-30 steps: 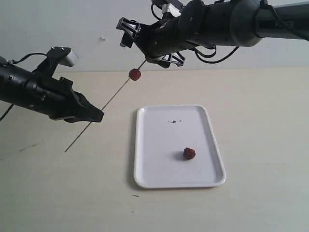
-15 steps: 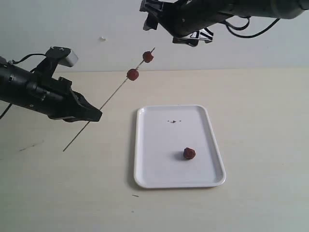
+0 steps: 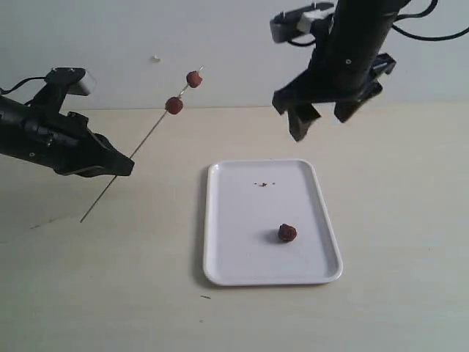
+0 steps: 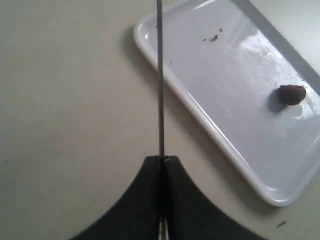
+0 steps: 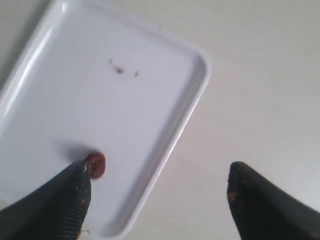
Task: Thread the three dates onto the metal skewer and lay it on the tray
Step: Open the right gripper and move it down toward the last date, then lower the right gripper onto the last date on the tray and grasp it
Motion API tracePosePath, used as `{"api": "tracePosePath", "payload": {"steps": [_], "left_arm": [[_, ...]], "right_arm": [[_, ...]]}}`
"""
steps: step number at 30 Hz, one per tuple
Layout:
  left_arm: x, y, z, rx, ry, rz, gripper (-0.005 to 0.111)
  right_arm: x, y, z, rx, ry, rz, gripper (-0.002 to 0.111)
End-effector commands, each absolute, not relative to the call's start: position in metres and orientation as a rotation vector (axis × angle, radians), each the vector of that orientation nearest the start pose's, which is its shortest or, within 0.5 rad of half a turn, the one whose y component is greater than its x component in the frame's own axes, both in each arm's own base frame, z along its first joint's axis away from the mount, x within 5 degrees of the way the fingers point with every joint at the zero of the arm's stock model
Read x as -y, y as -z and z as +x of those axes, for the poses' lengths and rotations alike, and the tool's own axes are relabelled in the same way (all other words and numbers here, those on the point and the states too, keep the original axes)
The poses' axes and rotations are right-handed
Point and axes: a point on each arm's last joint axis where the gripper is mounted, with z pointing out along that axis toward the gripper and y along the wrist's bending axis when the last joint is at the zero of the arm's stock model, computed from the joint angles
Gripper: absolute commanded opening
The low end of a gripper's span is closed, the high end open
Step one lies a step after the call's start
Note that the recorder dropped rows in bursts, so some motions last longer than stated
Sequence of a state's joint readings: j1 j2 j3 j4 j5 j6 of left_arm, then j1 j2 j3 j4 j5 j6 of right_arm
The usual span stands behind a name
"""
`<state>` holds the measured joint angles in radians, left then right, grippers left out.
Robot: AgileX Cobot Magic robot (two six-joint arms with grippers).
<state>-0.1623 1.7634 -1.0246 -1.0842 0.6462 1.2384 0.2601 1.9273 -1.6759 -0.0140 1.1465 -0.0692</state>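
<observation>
The left jaws are clenched on the skewer [image 3: 150, 134], gripping it low on its length. A short stretch runs down behind them toward the surface [image 3: 396, 220]; whether its low tip touches there I cannot tell. The longer stretch slants up and away from the jaws. The left wrist view shows the rod [image 4: 160, 90] coming straight out from between the shut tips. Near the raised end two fruits are threaded, a lower date [image 3: 174, 105] and an upper date [image 3: 194, 78]. They sit slightly apart, with only a little bare tip above the upper one. The right jaws are spread wide and hold nothing. They point downward in the air, above the far end of the tray [image 3: 249, 220] and well apart from the skewer. In the right wrist view their dark fingers [image 5: 65, 205] frame the tray [image 5: 100, 100], and the third date [image 5: 95, 165] shows just beside one fingertip. The tray lies flat on the surface, to the right of the left jaws. The third date [image 3: 287, 232] rests inside it toward the near end, and a few dark specks [image 3: 264, 184] lie toward the far end.
</observation>
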Motion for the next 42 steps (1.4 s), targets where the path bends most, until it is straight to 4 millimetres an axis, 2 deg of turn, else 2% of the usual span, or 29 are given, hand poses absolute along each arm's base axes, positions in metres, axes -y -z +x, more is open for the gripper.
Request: {"api": "tracePosePath", "payload": {"steps": [1, 3, 5, 7, 9, 11, 14, 15, 18, 23, 26, 39, 42], "left_arm": [[0.099, -0.197, 0.335, -2.370, 0.685, 0.670, 0.000], [0.099, -0.197, 0.335, -2.370, 0.685, 0.670, 0.000], [0.100, -0.197, 0.334, -2.370, 0.690, 0.674, 0.000], [0.100, -0.197, 0.334, -2.370, 0.690, 0.674, 0.000], [0.100, -0.197, 0.334, -2.370, 0.690, 0.674, 0.000], [0.100, -0.197, 0.334, -2.369, 0.693, 0.669, 0.000], [0.101, -0.198, 0.335, -2.366, 0.698, 0.659, 0.000], [0.101, -0.198, 0.335, -2.366, 0.698, 0.659, 0.000], [0.100, -0.198, 0.335, -2.366, 0.694, 0.656, 0.000], [0.100, -0.198, 0.335, -2.362, 0.690, 0.660, 0.000], [0.100, -0.198, 0.335, -2.360, 0.688, 0.658, 0.000], [0.100, -0.199, 0.337, -2.354, 0.689, 0.623, 0.000], [0.100, -0.199, 0.337, -2.354, 0.689, 0.623, 0.000]], "right_arm": [[-0.115, -0.245, 0.380, -2.947, -0.247, -0.675, 0.072], [-0.121, -0.233, 0.372, -2.931, -0.387, -0.829, 0.072], [-0.123, -0.220, 0.365, -2.925, -0.452, -0.937, 0.072], [-0.121, -0.208, 0.362, -2.885, -0.426, -1.042, 0.072], [-0.115, -0.196, 0.361, -2.888, -0.335, -1.033, 0.072], [-0.113, -0.186, 0.363, -2.911, -0.279, -0.862, 0.072], [-0.114, -0.181, 0.376, -2.908, -0.292, -0.361, 0.072], [-0.114, -0.180, 0.378, -2.900, -0.299, -0.278, 0.072], [-0.115, -0.171, 0.380, -2.918, -0.314, -0.205, 0.072], [-0.118, -0.144, 0.376, -3.008, -0.377, -0.010, 0.072], [-0.119, -0.136, 0.374, -2.993, -0.410, 0.041, 0.071], [-0.116, -0.121, 0.365, -2.995, -0.392, 0.148, 0.070], [-0.124, -0.121, 0.363, -2.996, -0.383, 0.127, 0.070]]}}
